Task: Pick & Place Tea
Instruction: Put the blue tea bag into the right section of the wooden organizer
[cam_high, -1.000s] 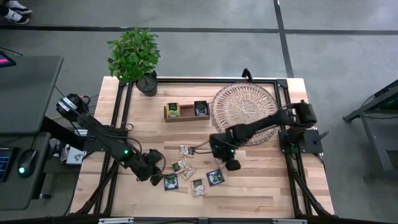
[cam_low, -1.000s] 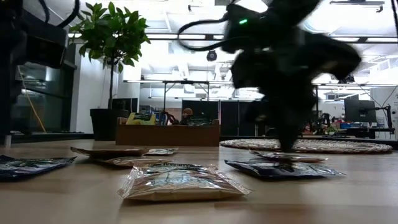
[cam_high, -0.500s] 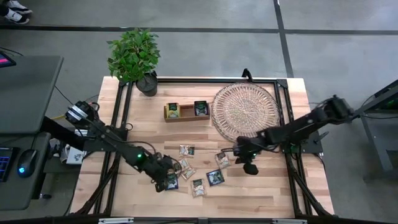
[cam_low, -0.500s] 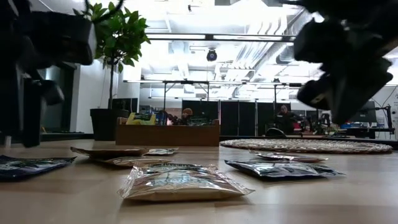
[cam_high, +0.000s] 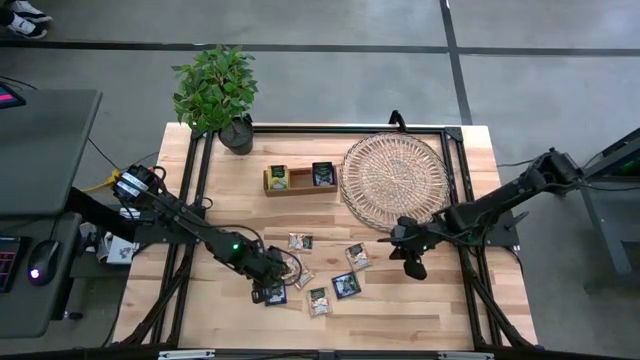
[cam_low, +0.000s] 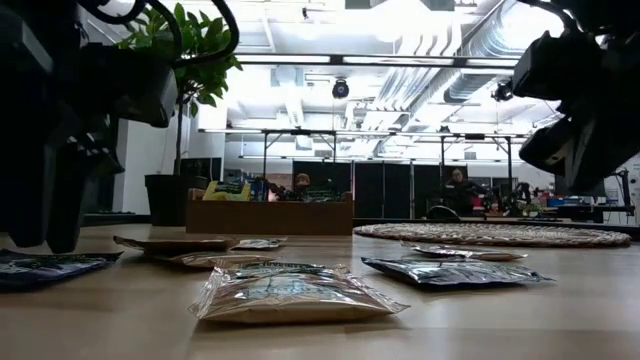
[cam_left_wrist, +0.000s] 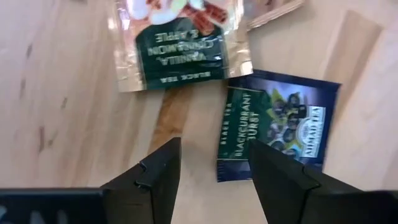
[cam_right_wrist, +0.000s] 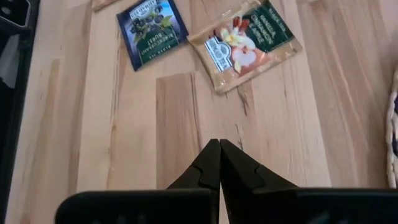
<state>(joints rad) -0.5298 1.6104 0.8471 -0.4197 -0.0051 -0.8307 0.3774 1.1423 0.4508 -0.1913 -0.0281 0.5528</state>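
navy sachet (cam_left_wrist: 278, 133) under open left claw (cam_left_wrist: 210, 163)

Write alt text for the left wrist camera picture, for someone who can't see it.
The left gripper hangs open just above a wooden table, its two dark fingers framing the edge of a navy blackcurrant tea sachet. Beyond it lies a beige vanilla, cinnamon and apple sachet with a dark green label. Nothing is gripped.
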